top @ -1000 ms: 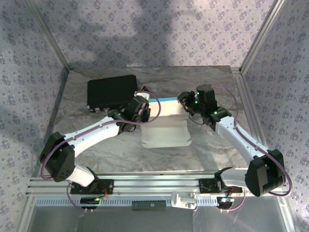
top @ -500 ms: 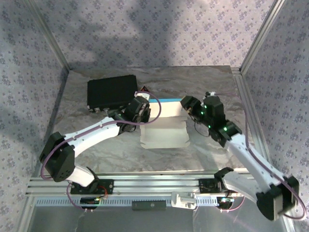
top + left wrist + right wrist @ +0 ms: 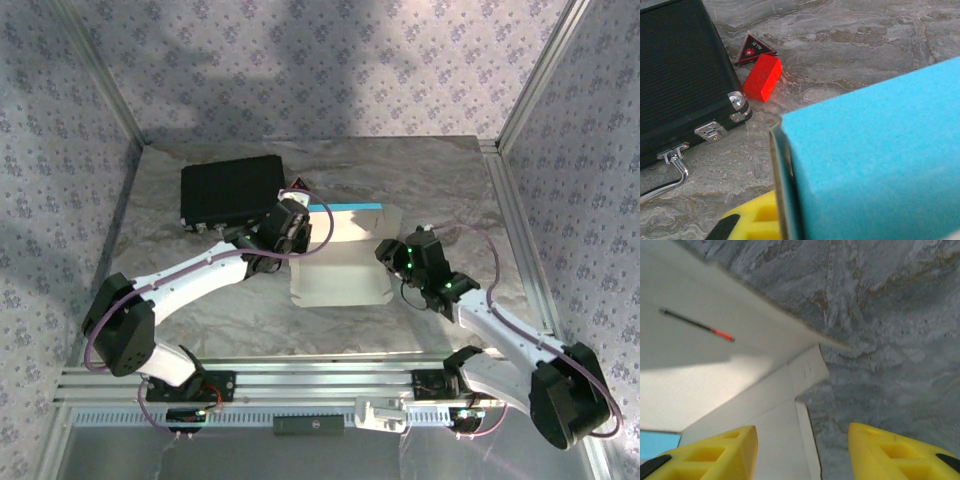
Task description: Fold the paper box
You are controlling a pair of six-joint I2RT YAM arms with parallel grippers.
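Moved: R claw (image 3: 388, 252) pulled nearer, jaws apart.
L claw (image 3: 297, 228): pinching paper box (image 3: 340, 275).
Progress: early, partly folded.

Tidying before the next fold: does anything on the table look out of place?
Yes: a small red block and a black triangular tag lie loose beside the black case, close to the paper box; neither seems part of the folding.
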